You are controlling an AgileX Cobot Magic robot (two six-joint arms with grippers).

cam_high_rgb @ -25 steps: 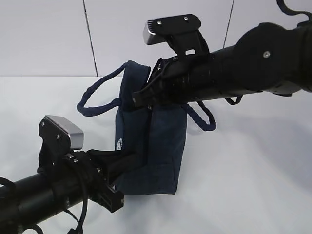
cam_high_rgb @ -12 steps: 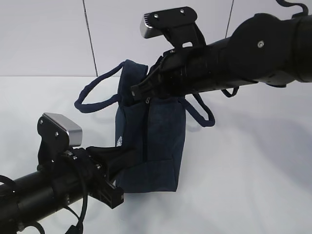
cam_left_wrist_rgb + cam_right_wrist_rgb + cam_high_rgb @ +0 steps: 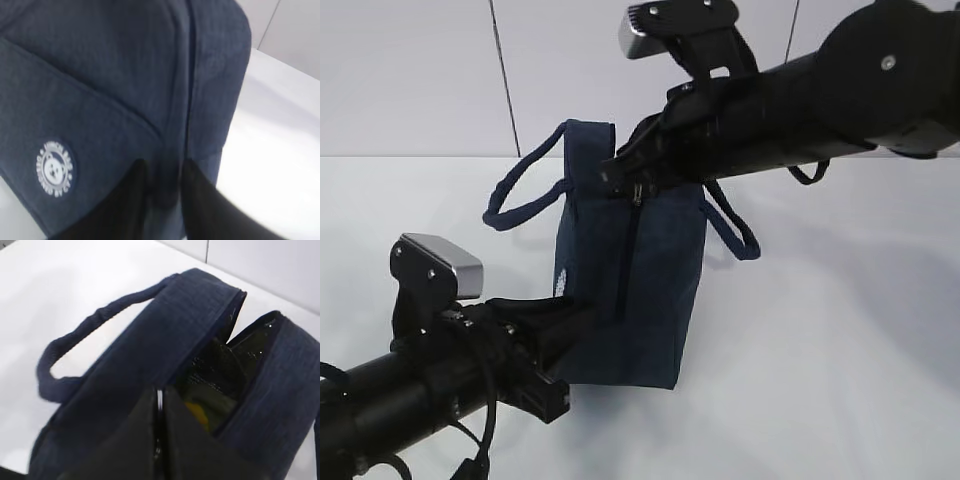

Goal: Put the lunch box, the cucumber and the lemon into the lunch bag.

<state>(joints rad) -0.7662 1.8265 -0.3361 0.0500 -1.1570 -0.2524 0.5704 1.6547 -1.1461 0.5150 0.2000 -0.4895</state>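
The dark navy lunch bag stands upright on the white table. My right gripper is at the bag's top, shut on the metal zipper pull. The top is partly open beyond it and shows dark lining. A bit of the yellow lemon shows inside, next to something greenish that I cannot identify. My left gripper is at the fabric low on the bag's side by the zipper seam; its fingers are opening around a fold. The lunch box and cucumber are not clearly visible.
The bag's two loop handles hang out to either side: one to the left, one to the right. The white table spreads around the bag, and a pale wall stands behind it. A round white logo patch is on the bag's side.
My right gripper has moved up and slightly right with the zipper pull. The bag has been pulled taller and straighter. The left gripper has begun to open low on the bag.
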